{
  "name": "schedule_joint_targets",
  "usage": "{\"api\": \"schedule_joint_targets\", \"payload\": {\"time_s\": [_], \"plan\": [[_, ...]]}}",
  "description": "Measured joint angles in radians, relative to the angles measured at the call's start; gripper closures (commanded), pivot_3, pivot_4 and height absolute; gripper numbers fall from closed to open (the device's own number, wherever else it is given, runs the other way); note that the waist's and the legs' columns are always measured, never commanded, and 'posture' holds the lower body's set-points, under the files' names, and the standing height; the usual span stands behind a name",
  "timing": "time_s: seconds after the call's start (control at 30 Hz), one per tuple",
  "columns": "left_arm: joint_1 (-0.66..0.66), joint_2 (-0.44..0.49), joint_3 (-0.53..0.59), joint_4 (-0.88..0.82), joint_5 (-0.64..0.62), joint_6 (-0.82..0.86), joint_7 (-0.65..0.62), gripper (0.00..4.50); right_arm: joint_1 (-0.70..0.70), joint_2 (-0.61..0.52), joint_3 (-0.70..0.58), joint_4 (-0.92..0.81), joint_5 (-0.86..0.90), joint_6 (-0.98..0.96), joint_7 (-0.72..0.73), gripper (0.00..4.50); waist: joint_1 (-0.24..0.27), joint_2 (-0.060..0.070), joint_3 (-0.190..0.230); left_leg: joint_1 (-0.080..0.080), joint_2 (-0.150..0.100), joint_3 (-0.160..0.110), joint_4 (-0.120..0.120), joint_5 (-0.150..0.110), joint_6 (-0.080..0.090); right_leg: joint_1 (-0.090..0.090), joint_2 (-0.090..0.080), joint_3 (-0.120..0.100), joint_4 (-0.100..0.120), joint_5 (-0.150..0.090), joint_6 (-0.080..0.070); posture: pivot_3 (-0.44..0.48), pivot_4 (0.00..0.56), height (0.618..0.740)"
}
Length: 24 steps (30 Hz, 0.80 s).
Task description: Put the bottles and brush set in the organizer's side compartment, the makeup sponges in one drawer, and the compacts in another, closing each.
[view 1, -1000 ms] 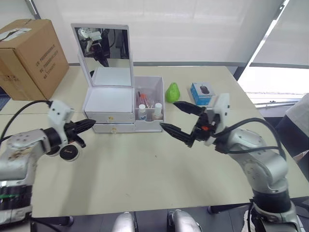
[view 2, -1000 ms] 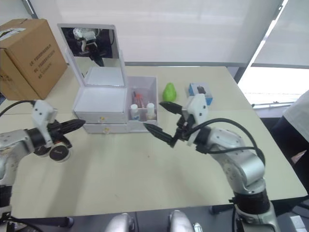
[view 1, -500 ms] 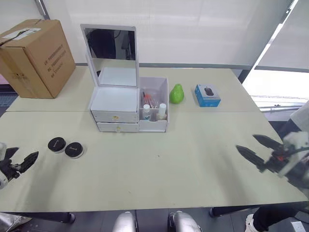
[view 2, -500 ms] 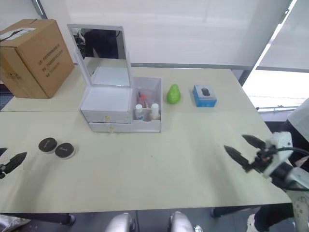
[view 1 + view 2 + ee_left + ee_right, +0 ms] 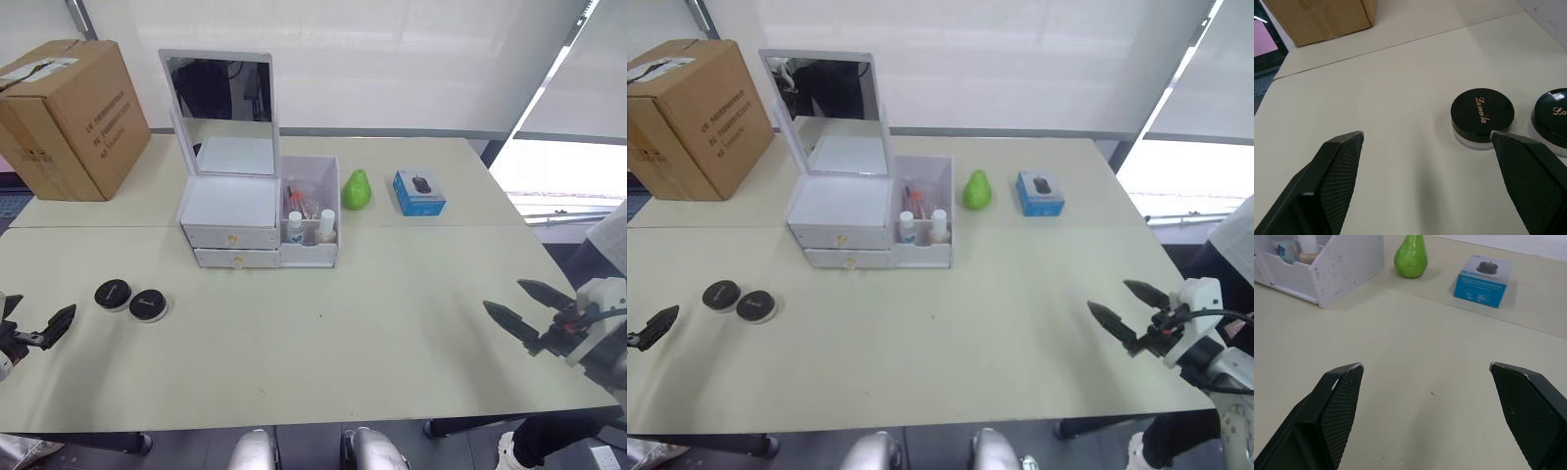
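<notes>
Two black compacts (image 5: 132, 300) side by side at 9 o'clock on table (image 5: 372, 323), w/ one cut off in left wrist view; organizer (image 5: 260, 220) at 12, both drawers shut, bottles (image 5: 310, 227) in side compartment, brush set hard to make out. Left gripper (image 5: 1425, 147) spread wide & empty just short of compacts, mostly cut off at 8 in head view. Right gripper (image 5: 530, 306) also wide open, empty, at 4, well apart from organizer.

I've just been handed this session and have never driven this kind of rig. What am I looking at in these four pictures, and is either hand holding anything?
It is a two-armed humanoid at a table. The two wide pictures come from its head camera; the two close ones look out from each wrist between two black fingers. The left hand hangs open near two black compacts on the table. The right hand is open over bare table, facing a green pear and a small blue box. Neither holds anything. Farther back stand the white organizer with its mirror lid up, both drawers shut, bottles in its side compartment, and a cardboard box.
</notes>
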<state>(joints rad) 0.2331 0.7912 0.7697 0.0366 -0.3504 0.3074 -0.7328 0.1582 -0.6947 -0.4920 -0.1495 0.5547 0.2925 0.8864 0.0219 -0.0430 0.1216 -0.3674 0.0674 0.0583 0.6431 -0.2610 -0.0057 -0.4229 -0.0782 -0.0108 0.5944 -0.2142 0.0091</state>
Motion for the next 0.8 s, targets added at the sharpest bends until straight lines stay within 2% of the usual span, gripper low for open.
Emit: {"api": "schedule_joint_targets", "payload": {"time_s": [0.07,0.23,0.37,0.5,0.63,0.8], "plan": [[0.002,-0.025,-0.002,-0.034,-0.020,0.001,0.000,0.03,-0.033,0.005,0.041,-0.038,0.002,0.011,-0.012,0.00,-0.003,0.000,0.000,0.000,0.000,0.000,0.000,0.000,0.000,0.001,0.000,0.000,0.000,0.000,0.000,0.000,0.150,0.740],[0.027,-0.192,-0.067,-0.215,-0.093,0.027,0.038,0.03,-0.165,0.034,0.184,-0.158,0.031,0.085,-0.044,0.00,-0.007,0.000,-0.001,-0.001,0.000,0.000,0.000,0.003,0.006,0.002,0.001,0.001,0.001,0.000,0.000,0.000,0.150,0.740],[0.037,-0.386,-0.173,-0.369,-0.097,0.012,0.166,0.03,-0.310,0.067,0.289,-0.190,0.052,0.143,-0.069,0.00,-0.004,-0.002,-0.001,-0.001,-0.001,0.000,0.000,0.004,0.007,0.004,0.001,0.002,0.000,0.001,-0.001,0.000,0.150,0.740],[0.042,-0.523,-0.350,-0.420,0.011,-0.091,0.255,0.03,-0.423,0.103,0.369,-0.200,0.056,0.174,-0.090,0.00,0.001,-0.004,-0.003,-0.002,-0.001,0.000,0.001,0.004,0.007,0.004,0.001,0.002,0.001,0.002,-0.001,0.000,0.150,0.740],[0.013,-0.662,-0.526,-0.368,0.188,-0.265,0.380,0.03,-0.507,0.148,0.432,-0.193,0.055,0.187,-0.101,0.00,0.003,-0.005,-0.004,-0.002,-0.002,-0.001,0.001,0.004,0.007,0.005,0.001,0.003,0.000,0.003,-0.002,0.000,0.150,0.740],[-0.106,-0.696,-0.617,-0.202,0.348,-0.398,0.512,0.03,-0.533,0.166,0.474,-0.192,0.055,0.201,-0.102,0.00,0.003,-0.004,-0.005,-0.001,-0.003,-0.002,0.001,0.004,0.008,0.005,0.002,0.003,0.000,0.003,-0.001,0.000,0.150,0.740]]}}
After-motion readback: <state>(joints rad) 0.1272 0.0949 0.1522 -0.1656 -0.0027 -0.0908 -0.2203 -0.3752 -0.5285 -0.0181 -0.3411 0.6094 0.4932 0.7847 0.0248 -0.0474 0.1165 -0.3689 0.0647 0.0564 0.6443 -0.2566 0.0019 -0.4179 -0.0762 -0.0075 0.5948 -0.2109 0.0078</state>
